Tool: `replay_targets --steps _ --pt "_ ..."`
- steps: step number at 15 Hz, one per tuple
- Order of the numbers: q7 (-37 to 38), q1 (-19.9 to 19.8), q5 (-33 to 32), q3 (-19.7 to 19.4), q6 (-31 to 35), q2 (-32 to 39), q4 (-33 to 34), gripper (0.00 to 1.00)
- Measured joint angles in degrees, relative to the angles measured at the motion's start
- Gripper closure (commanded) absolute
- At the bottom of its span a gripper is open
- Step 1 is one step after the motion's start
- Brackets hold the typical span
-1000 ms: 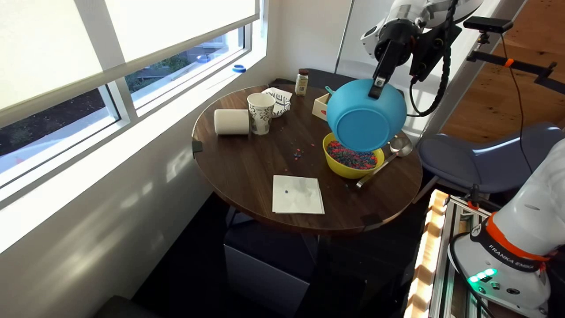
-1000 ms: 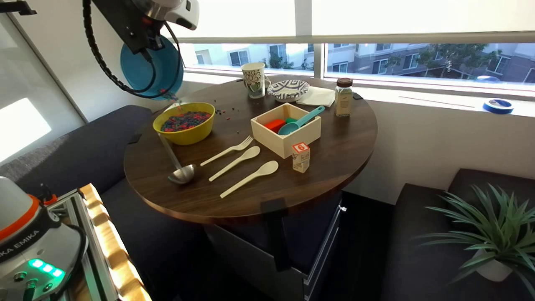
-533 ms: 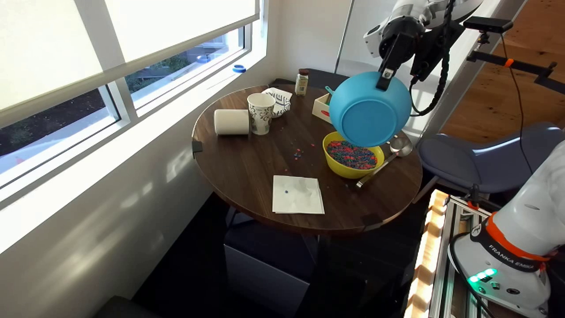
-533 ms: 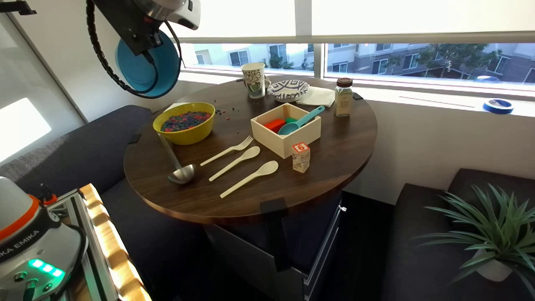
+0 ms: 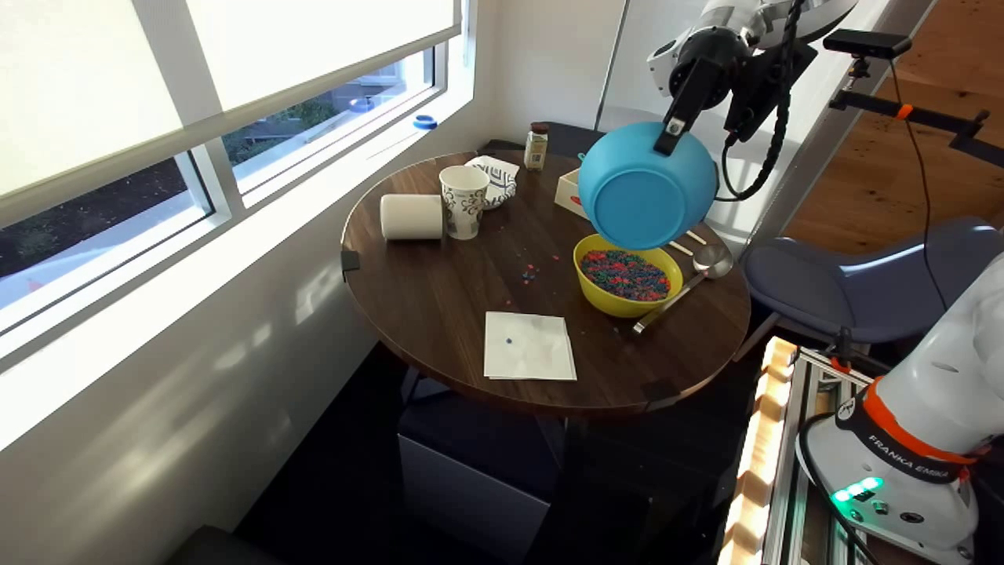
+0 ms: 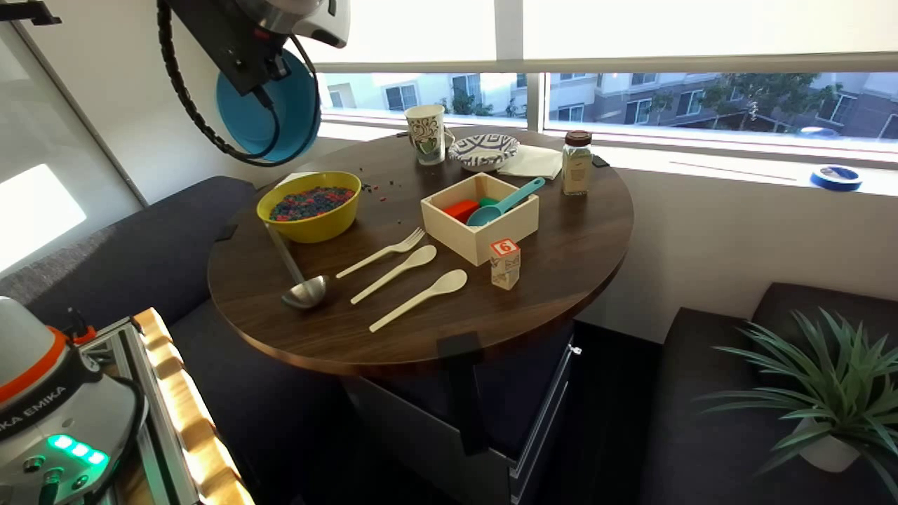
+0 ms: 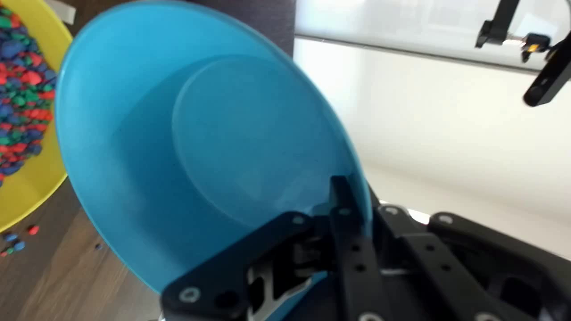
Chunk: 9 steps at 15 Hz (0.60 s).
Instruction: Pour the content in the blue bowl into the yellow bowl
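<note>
The gripper (image 7: 359, 191) pinches the turquoise bowl (image 7: 223, 129) by its rim, tipped above the yellow bowl (image 5: 608, 304) at the right of the table (image 5: 439, 298) in an exterior view. Multicoloured bits (image 7: 24, 93) lie in the yellow one; the turquoise shows none. Likely light, slick, springy plastic, it could swivel unless gripped firmly at the rim.

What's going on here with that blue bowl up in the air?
A robot gripper is pinching the blue bowl by its rim, holding it tipped and higher than the yellow bowl. The colourful bits lie in the yellow bowl, and none show inside the blue bowl, so the pouring looks finished. A few stray bits lie on the table.
</note>
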Motion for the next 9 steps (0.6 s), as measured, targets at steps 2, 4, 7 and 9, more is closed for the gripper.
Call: replay_targets --steps 2,4,7,9 --pt "2.11 0.08 -0.69 2.25 7.21 -0.89 -0.09 0.99" --pt "5.00 0.48 -1.74 5.17 15.06 -2.05 -0.46 0.99" --pt "9.18 2.02 -4.61 9.45 27.77 -3.31 -1.50 0.99" --pt "12.48 3.41 -7.97 11.78 35.81 -3.40 -1.98 0.99"
